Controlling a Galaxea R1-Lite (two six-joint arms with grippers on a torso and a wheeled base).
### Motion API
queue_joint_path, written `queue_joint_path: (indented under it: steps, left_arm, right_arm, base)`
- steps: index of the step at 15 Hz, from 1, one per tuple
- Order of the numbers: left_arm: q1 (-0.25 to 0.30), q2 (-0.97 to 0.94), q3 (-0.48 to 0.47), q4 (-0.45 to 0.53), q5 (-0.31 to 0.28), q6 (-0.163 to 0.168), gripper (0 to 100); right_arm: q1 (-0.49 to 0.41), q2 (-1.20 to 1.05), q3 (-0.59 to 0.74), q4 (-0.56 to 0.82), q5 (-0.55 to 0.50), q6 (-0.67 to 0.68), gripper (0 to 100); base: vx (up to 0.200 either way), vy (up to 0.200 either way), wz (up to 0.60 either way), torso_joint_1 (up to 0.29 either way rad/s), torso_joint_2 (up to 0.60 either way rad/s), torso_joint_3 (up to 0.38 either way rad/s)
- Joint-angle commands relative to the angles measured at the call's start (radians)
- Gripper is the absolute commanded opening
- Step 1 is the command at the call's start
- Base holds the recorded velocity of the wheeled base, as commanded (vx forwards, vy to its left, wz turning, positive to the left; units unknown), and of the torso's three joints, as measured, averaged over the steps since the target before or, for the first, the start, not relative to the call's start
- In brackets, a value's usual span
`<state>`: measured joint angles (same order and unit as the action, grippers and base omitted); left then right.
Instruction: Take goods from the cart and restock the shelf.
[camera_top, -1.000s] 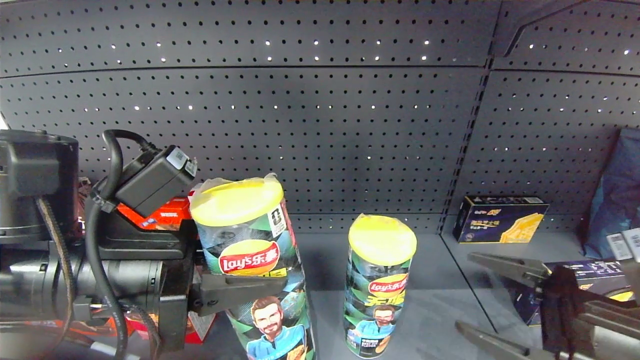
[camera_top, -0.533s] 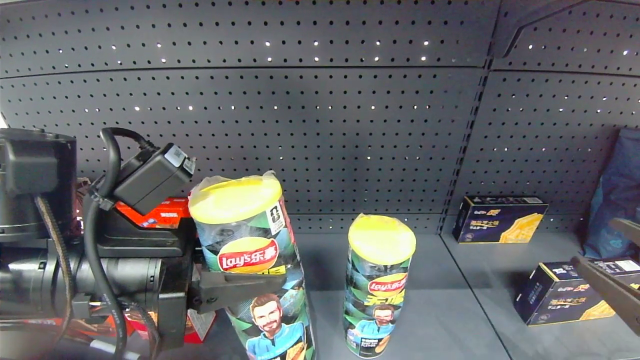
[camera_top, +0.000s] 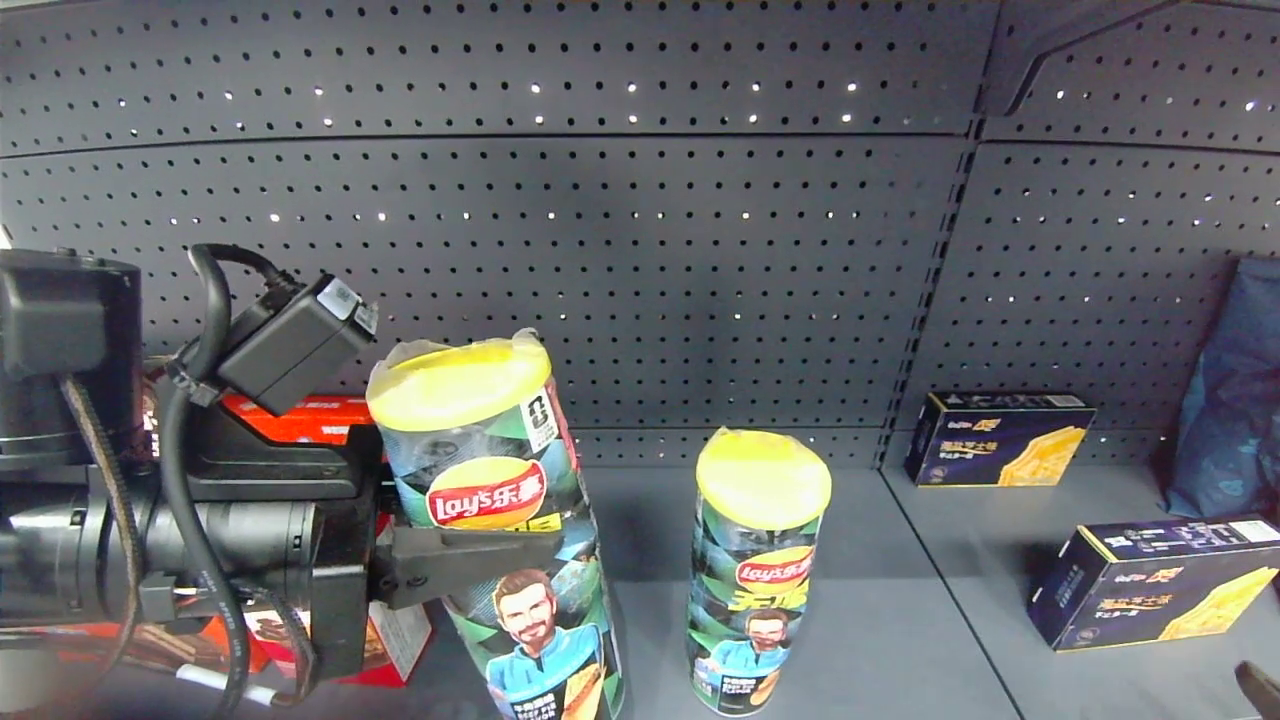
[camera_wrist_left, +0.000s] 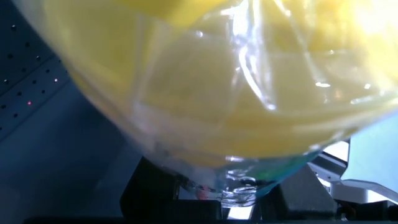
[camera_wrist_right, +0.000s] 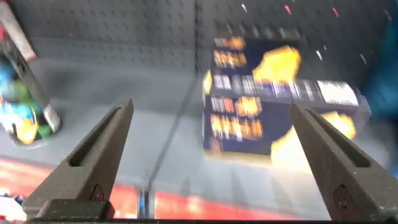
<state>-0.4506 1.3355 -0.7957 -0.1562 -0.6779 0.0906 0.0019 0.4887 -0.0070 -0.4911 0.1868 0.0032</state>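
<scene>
My left gripper (camera_top: 505, 560) is shut on a tall chips can (camera_top: 500, 500) with a yellow lid, held upright at the left of the shelf (camera_top: 880, 620). The can's base is cut off by the frame's edge. Its yellow lid (camera_wrist_left: 236, 81) sits right in front of the left wrist camera. A second, matching can (camera_top: 760, 570) stands on the shelf just to the right, apart from the held one. My right gripper (camera_wrist_right: 211, 107) is open, empty, and pulled back from a dark blue box (camera_wrist_right: 273, 106). One fingertip (camera_top: 1258, 688) of it pokes in at the lower right corner.
Two dark blue boxes (camera_top: 1000, 438) (camera_top: 1160, 580) lie on the right shelf bay, with a blue bag (camera_top: 1230, 400) at the far right. Red boxes (camera_top: 300, 415) sit behind my left arm. A pegboard back wall (camera_top: 640, 250) closes the shelf.
The right gripper has drawn back down and right, nearly out of the head view, leaving the near blue box on the shelf. The left gripper and its can shifted slightly up and left.
</scene>
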Motion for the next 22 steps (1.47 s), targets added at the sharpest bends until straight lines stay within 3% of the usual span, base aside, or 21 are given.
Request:
queue_joint_path:
  steps: [1, 3, 13, 19, 20, 21, 22]
  left_arm:
    - [0.001, -0.015, 0.007, 0.001, 0.000, 0.000, 0]
    - [0.001, -0.029, 0.023, 0.004, -0.002, 0.000, 0]
    - [0.003, -0.070, 0.050, 0.012, 0.004, 0.001, 0]
    - [0.044, -0.065, -0.022, 0.004, 0.006, 0.008, 0]
    - [0.053, -0.050, -0.031, 0.000, 0.006, 0.012, 0]
    - [0.064, -0.022, -0.033, -0.002, 0.006, 0.046, 0]
    - [0.064, -0.022, -0.033, -0.002, 0.006, 0.046, 0]
  right_arm:
    - [-0.013, -0.363, -0.005, 0.293, -0.072, 0.012, 100]
    - [-0.002, -0.489, 0.004, 0.506, -0.135, 0.012, 100]
    - [0.000, -0.489, 0.007, 0.490, -0.138, 0.004, 100]
    - [0.000, -0.489, 0.007, 0.490, -0.138, 0.004, 100]
    - [0.000, -0.489, 0.007, 0.490, -0.138, 0.004, 100]
    - [-0.002, -0.489, 0.007, 0.490, -0.138, 0.004, 100]
    - [-0.002, -0.489, 0.007, 0.490, -0.138, 0.004, 100]
  base:
    - [0.000, 0.000, 0.00, 0.000, 0.00, 0.000]
    - [0.000, 0.000, 0.00, 0.000, 0.00, 0.000]
    - [0.000, 0.000, 0.00, 0.000, 0.00, 0.000]
    - [0.000, 0.000, 0.00, 0.000, 0.00, 0.000]
    - [0.000, 0.000, 0.00, 0.000, 0.00, 0.000]
    - [0.000, 0.000, 0.00, 0.000, 0.00, 0.000]
    - [0.000, 0.000, 0.00, 0.000, 0.00, 0.000]
